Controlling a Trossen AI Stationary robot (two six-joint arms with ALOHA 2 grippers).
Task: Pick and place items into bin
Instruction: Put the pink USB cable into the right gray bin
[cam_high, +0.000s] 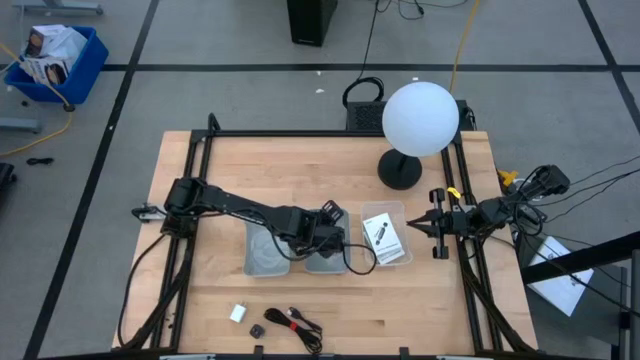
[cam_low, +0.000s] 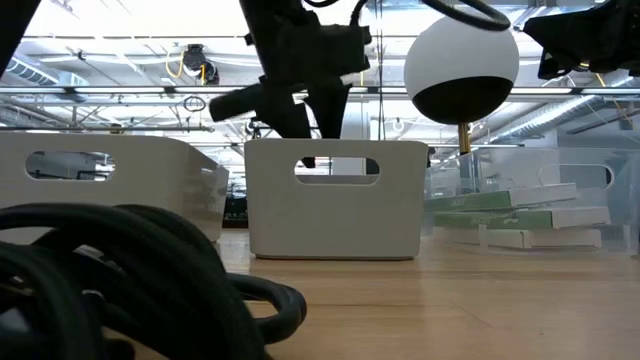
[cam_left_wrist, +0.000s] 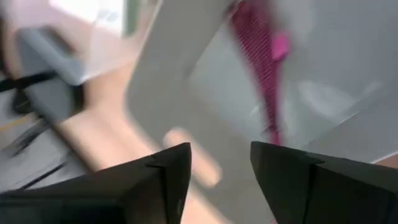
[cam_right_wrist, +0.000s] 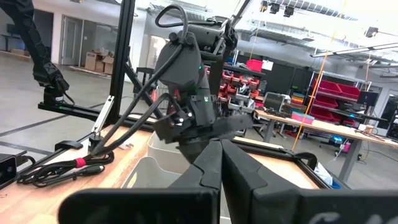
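My left gripper (cam_high: 333, 213) (cam_left_wrist: 221, 168) hangs open over the right-hand one of two grey bins (cam_high: 325, 258) at mid-table. In the left wrist view a magenta-red strap (cam_left_wrist: 256, 50) lies inside that bin (cam_left_wrist: 323, 74), beyond my fingers and apart from them. A clear bin (cam_high: 385, 212) beside it holds white cards with black print (cam_high: 383, 238). Near the table's near edge lie a white block (cam_high: 238, 313), a tiny black piece (cam_high: 257, 328) and a black cable (cam_high: 297, 321) (cam_right_wrist: 62, 168) with a red band. My right gripper (cam_high: 424, 225) (cam_right_wrist: 221, 163) waits shut at the table's right edge.
A white globe lamp (cam_high: 420, 118) on a black foot (cam_high: 399, 170) stands at the far right of the table. The second grey bin (cam_high: 266, 250) sits left of the first. The black frame rail (cam_high: 300, 133) runs round the table. In the low view the cable (cam_low: 120, 290) fills the foreground.
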